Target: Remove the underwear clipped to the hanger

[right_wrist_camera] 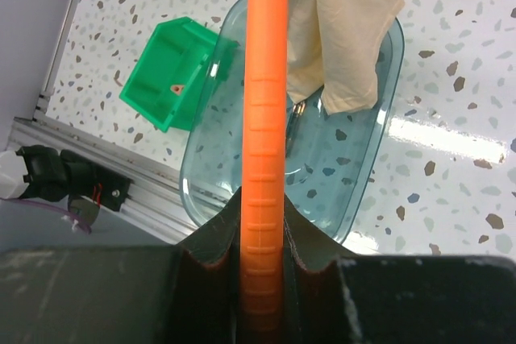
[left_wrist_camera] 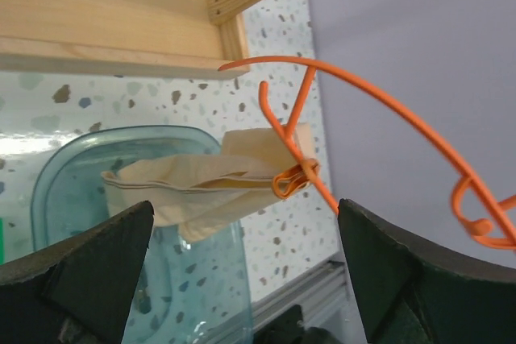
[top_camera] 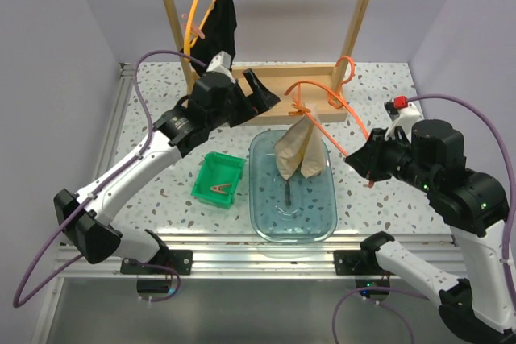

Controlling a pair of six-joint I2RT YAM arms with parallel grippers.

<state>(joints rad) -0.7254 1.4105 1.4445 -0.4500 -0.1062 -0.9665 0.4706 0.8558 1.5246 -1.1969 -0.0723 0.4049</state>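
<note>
The beige underwear [top_camera: 302, 151] hangs from an orange hanger [top_camera: 330, 98] by an orange clip [top_camera: 302, 110], above a clear tub [top_camera: 322, 223]. My right gripper [top_camera: 359, 159] is shut on the hanger's bar [right_wrist_camera: 266, 118]. My left gripper [top_camera: 256, 94] is open just left of the clip. In the left wrist view the clip [left_wrist_camera: 294, 179] and the beige cloth [left_wrist_camera: 193, 187] lie ahead of the wide-apart fingers [left_wrist_camera: 419, 271], with nothing between them. The black underwear [top_camera: 219, 26] hangs on a second hanger [top_camera: 196, 14] at the wooden rack's top left.
A green bin [top_camera: 208, 168] with a brown clip [top_camera: 219, 189] in it sits left of the tub. The wooden rack's posts [top_camera: 173, 22] and base board [top_camera: 274, 78] stand behind. The table's metal front rail [top_camera: 258, 257] runs below the tub.
</note>
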